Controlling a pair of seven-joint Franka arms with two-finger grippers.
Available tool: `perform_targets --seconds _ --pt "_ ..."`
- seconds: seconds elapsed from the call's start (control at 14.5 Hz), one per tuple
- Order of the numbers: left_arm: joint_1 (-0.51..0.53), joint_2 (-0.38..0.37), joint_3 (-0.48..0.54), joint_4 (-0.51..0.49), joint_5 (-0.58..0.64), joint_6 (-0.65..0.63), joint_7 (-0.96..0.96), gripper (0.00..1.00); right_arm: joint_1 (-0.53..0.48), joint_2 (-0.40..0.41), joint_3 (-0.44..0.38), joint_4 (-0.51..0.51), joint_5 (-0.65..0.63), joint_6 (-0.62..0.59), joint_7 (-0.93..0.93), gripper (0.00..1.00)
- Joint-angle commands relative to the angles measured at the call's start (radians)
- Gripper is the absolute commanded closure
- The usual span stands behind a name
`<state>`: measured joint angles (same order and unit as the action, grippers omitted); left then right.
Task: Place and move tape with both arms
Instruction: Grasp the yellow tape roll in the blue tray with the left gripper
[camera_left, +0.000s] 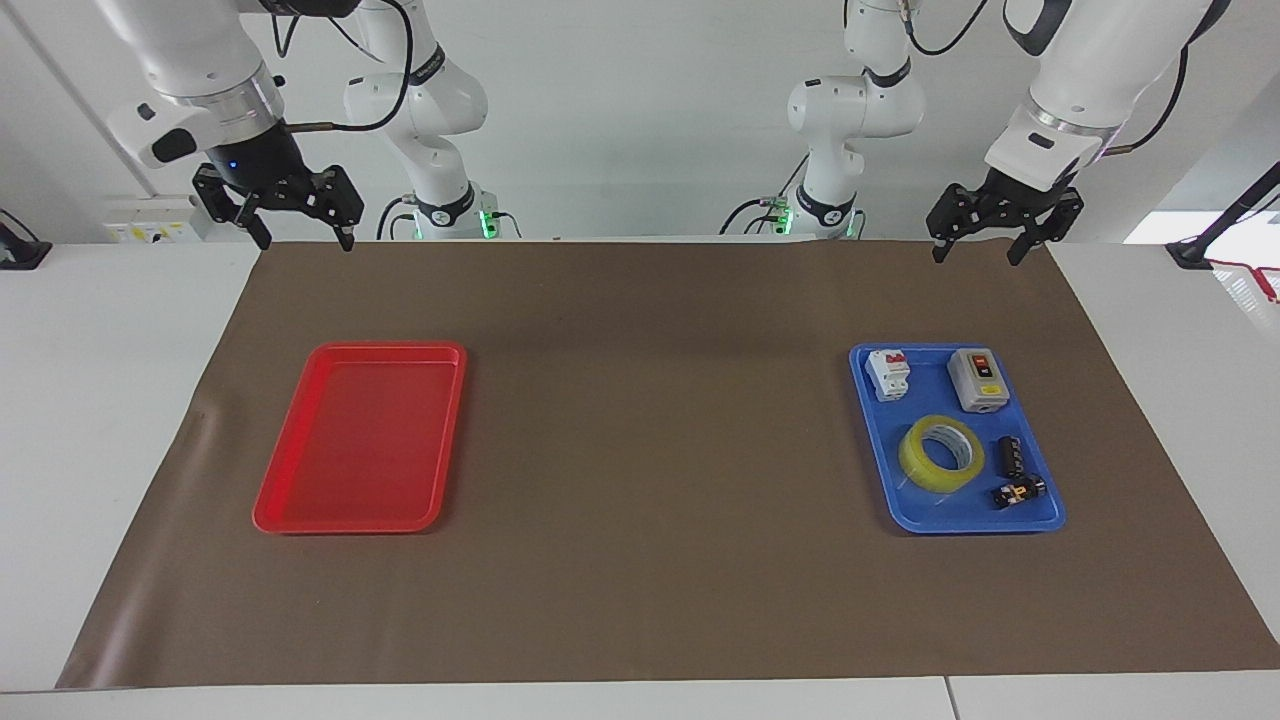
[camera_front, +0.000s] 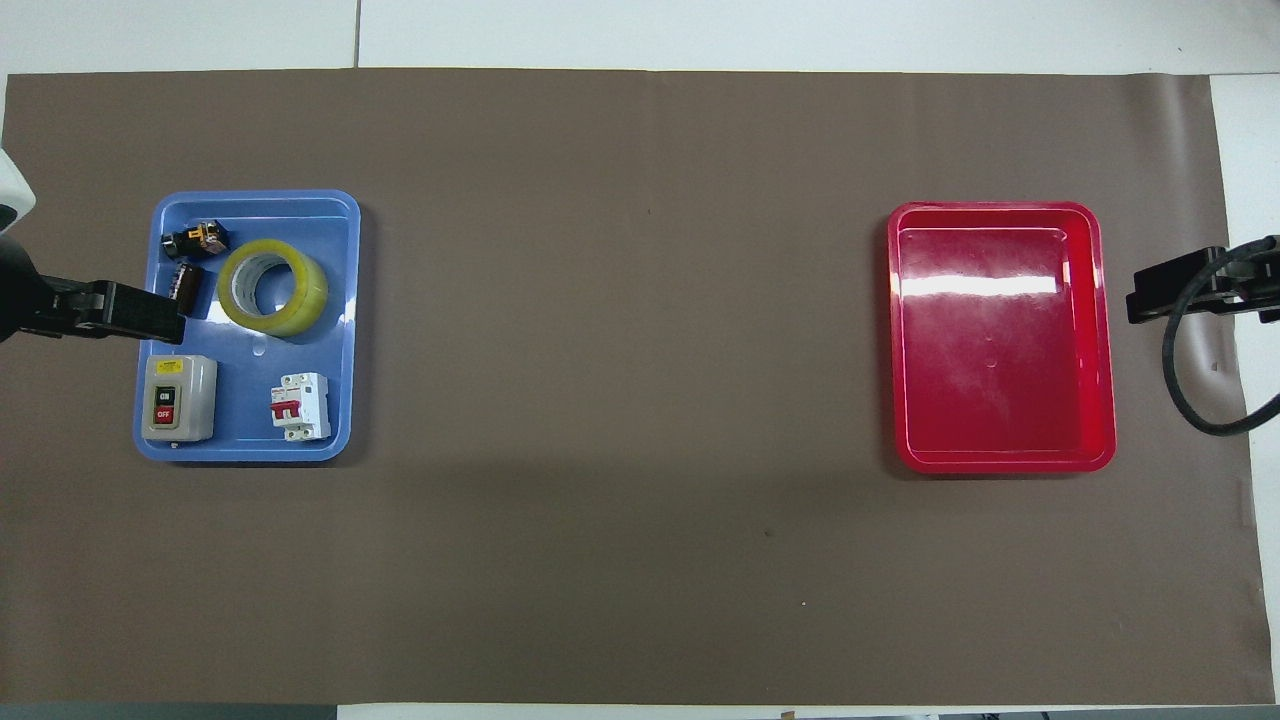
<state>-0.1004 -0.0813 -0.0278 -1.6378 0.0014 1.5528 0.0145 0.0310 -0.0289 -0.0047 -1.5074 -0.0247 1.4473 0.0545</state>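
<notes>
The tape (camera_left: 912, 456) is a yellow roll with a white core. It lies flat in the blue tray (camera_left: 930, 385) at the left arm's end of the table, and it also shows in the overhead view (camera_front: 308, 296). My left gripper (camera_left: 977, 256) hangs open and empty, high over the outer edge of the blue tray. One of its fingers (camera_front: 130, 312) shows in the overhead view. My right gripper (camera_left: 306, 243) hangs open and empty high up, just off the outer side of the red tray (camera_left: 360, 440). One of its fingers (camera_front: 1165, 292) shows in the overhead view.
The blue tray (camera_front: 240, 390) also holds a grey switch box (camera_left: 977, 380), a white circuit breaker (camera_left: 888, 374) and two small black parts (camera_left: 1010, 455). The red tray (camera_front: 1000, 340) has nothing in it. The bases of my two arms (camera_left: 440, 200) stand at the back.
</notes>
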Motion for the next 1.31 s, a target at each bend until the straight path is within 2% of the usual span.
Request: perform_targets --seconds 0.0,0.62,0.83,0.97,1.24 --pt "-0.004 -0.023 0.006 -0.023 0.012 0.012 0.007 0.00 -0.011 -0.009 0.003 -0.013 0.011 -0.002 -0.010 0.00" --pt "-0.004 -0.025 0.012 -0.020 0.012 -0.005 0.015 0.00 -0.011 -0.009 0.003 -0.013 0.011 -0.002 -0.012 0.00" --pt "0.034 -0.044 0.017 -0.049 0.012 -0.037 0.012 0.00 -0.011 -0.009 0.003 -0.013 0.011 -0.002 -0.012 0.00" --pt "0.050 -0.040 0.019 -0.083 0.014 0.053 0.013 0.00 -0.011 -0.009 0.003 -0.013 0.011 -0.002 -0.012 0.00" --pt "0.142 0.052 0.020 -0.141 0.020 0.231 0.010 0.00 -0.013 -0.009 0.003 -0.013 0.011 -0.002 -0.012 0.00"
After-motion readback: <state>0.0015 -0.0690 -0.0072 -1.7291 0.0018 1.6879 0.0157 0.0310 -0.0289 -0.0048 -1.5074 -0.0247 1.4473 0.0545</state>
